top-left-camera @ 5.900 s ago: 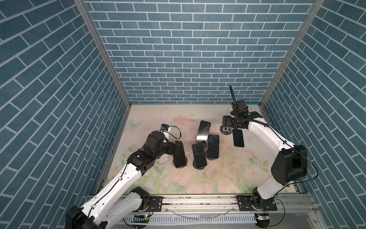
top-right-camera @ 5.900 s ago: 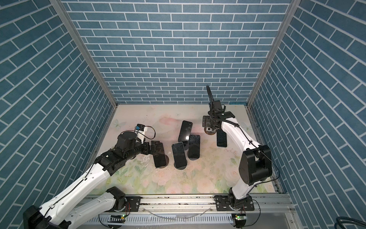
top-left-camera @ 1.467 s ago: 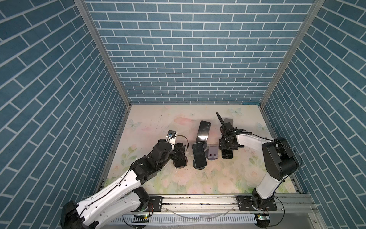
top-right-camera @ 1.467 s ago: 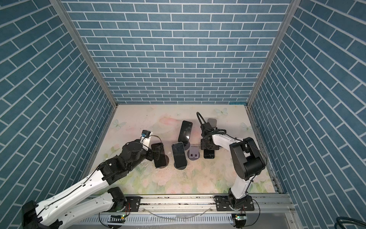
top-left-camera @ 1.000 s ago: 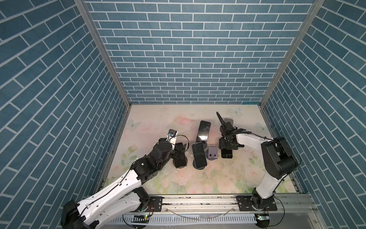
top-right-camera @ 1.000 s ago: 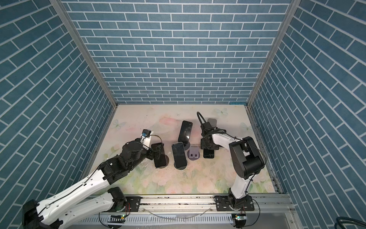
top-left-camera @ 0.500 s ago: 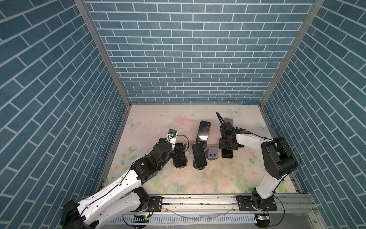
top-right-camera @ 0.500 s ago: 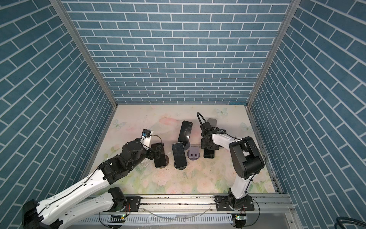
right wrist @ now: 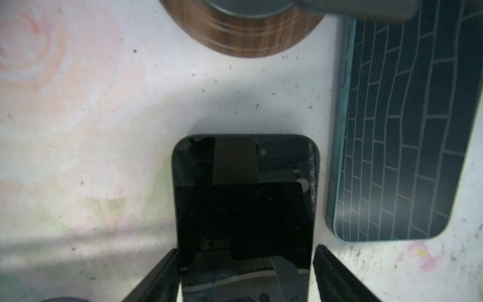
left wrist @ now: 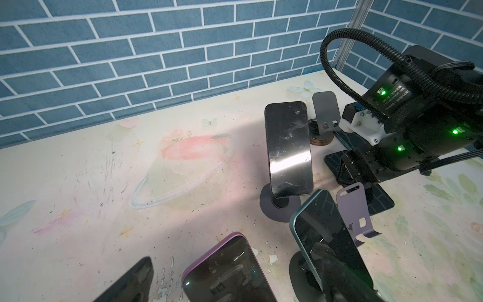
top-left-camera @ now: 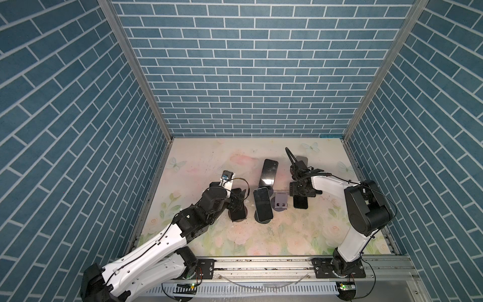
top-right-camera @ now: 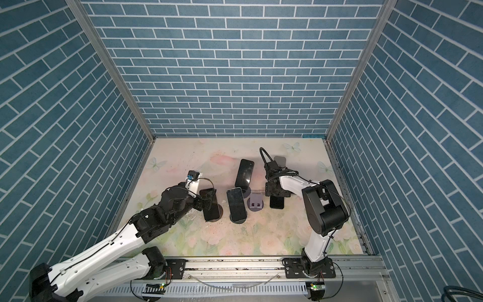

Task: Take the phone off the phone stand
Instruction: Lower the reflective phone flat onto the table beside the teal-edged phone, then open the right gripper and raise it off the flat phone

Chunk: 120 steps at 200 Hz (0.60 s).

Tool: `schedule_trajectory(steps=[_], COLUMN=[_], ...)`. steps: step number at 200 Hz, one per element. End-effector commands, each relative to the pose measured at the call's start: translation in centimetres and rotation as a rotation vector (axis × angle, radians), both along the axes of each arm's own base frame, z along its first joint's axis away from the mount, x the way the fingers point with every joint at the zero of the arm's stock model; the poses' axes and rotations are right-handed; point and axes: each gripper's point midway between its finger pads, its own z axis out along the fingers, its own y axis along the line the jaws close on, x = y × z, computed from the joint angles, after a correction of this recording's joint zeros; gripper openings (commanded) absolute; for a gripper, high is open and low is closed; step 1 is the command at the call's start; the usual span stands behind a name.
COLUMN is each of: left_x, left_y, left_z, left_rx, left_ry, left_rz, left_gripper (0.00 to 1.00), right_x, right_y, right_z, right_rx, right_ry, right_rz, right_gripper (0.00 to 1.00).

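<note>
Little room: straddles edges of flat black phone (right wrist: 243, 198) with parted right hand (right wrist: 245, 249), teal phone (right wrist: 407, 130) just beside; left hand (top-left-camera: 236, 201) open.

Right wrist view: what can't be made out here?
- Black phone: one end runs out of frame between the jaws of the right gripper.
- Wooden stand base: mostly cut off by the frame edge, beside a grey blur.
- Teal phone: one end hidden behind that blur, one side cut off.

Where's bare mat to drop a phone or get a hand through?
Free: back-left mat, bordered by back wall, left wall and the stands; front-middle strip between rail and phones. Crowded: the centre, where phones, stands, left gripper and right gripper bunch.
</note>
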Motion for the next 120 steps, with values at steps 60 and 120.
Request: schedule_trajectory(steps=[60, 120], left_x=[0.0, 0.1], left_y=[0.3, 0.3], left_z=[-0.5, -0.9], left_rx=[0.021, 0.035], left_ry=[-0.003, 0.012], left_rz=[0.013, 0.017], left_gripper=[1.00, 1.00], right_x=[-0.1, 0.2], right_y=[0.2, 1.4], right_z=[0.5, 5.5], right_rx=[0.013, 0.041], right_ry=[0.017, -0.079], right_rz=[-0.022, 0.020], right_gripper=[0.81, 0.82])
